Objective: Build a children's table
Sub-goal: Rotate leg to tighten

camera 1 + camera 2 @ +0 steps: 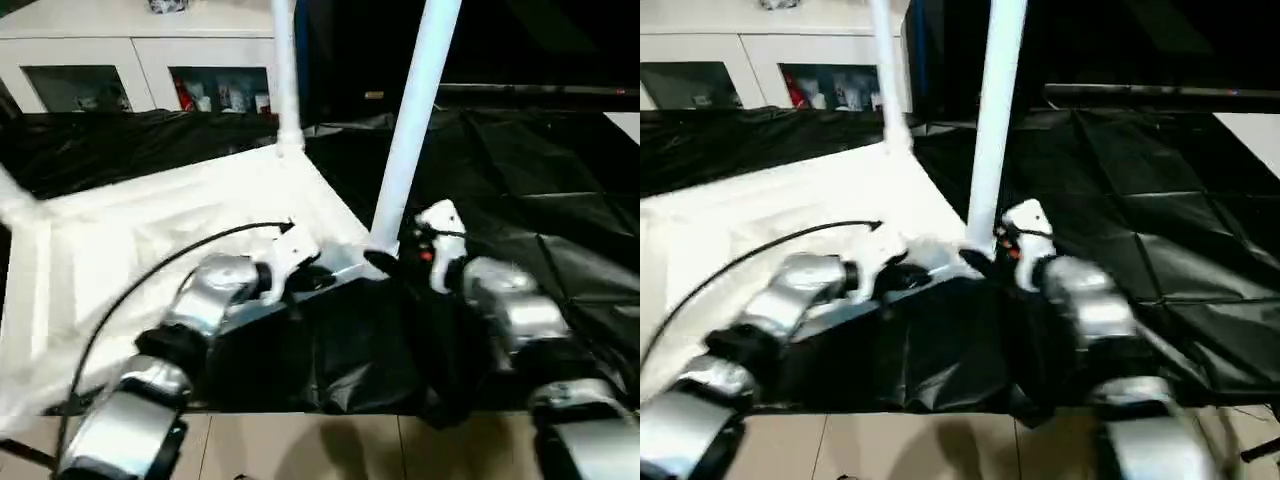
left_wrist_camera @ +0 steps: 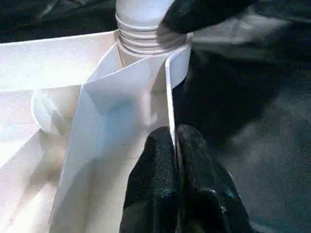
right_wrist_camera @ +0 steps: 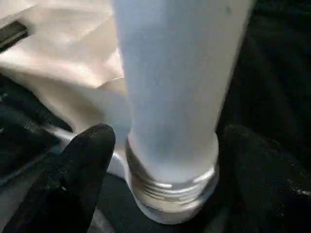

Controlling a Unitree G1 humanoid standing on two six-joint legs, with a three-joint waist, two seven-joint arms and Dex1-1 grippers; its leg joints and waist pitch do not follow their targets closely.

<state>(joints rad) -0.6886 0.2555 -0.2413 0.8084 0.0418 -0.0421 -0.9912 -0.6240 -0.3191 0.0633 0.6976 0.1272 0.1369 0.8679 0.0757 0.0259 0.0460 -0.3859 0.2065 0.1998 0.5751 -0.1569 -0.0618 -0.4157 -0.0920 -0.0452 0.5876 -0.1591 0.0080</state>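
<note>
— What worries you here?

— That near leg (image 1: 408, 130). It stands upright in the corner socket of the tabletop (image 1: 150, 250), which lies ribbed side up on the black sheet (image 1: 520, 180) over the work table. Thread rings show above the socket in both wrist views, so I judge it isn't screwed fully home. The right gripper (image 3: 160, 160) has its jaws wide apart, one black finger either side of the leg's base, holding nothing. If it pulls away clumsily, a finger could knock the leg crooked in its thread.

— And the left one?

— The left gripper (image 2: 172, 170) has its jaws pinched tight on the thin upright rim of the tabletop just beside that corner. That steadies the top; if the pinch slips off so thin an edge, the whole top could skid on the slick sheet.

— Room to move?

— Plenty of open sheet to the robot's right. To its left, the tabletop takes up the space, with a second leg (image 1: 285, 70) standing at the far corner. The white cabinet (image 1: 130, 60) is well behind. The black cable (image 1: 150, 270) trailing over the tabletop could snag.
</note>
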